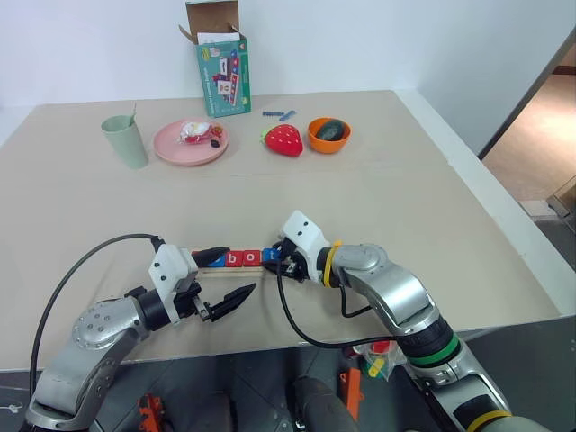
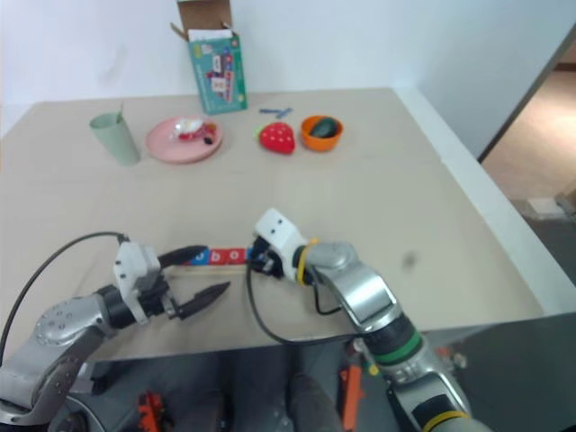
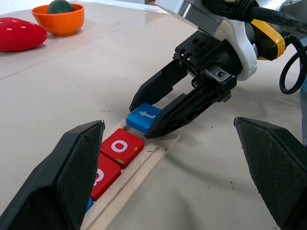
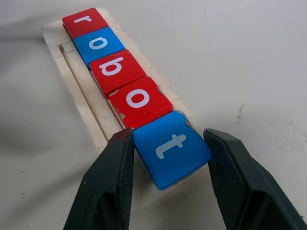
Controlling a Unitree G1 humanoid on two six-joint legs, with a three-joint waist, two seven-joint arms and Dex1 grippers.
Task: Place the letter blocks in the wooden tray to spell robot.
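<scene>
All five letter blocks sit in the wooden tray (image 4: 81, 91) near the front of the worktop (image 1: 405, 207), reading r, o, b, o, t. The blue t block (image 4: 171, 147) at the end lies slightly askew, with the right hand (image 4: 168, 184) half closed around it, fingers (image 4: 112, 182) against its sides. What seems left is to straighten that tile and let go. The left hand (image 1: 225, 281) hangs wide open and empty beside the tray's other end. Well behind stand a green cup (image 1: 125, 140), pink plate (image 1: 191, 149), toy strawberry (image 1: 283, 139), orange bowl (image 1: 328, 135) and a box (image 1: 222, 67); nothing blocks the tray
</scene>
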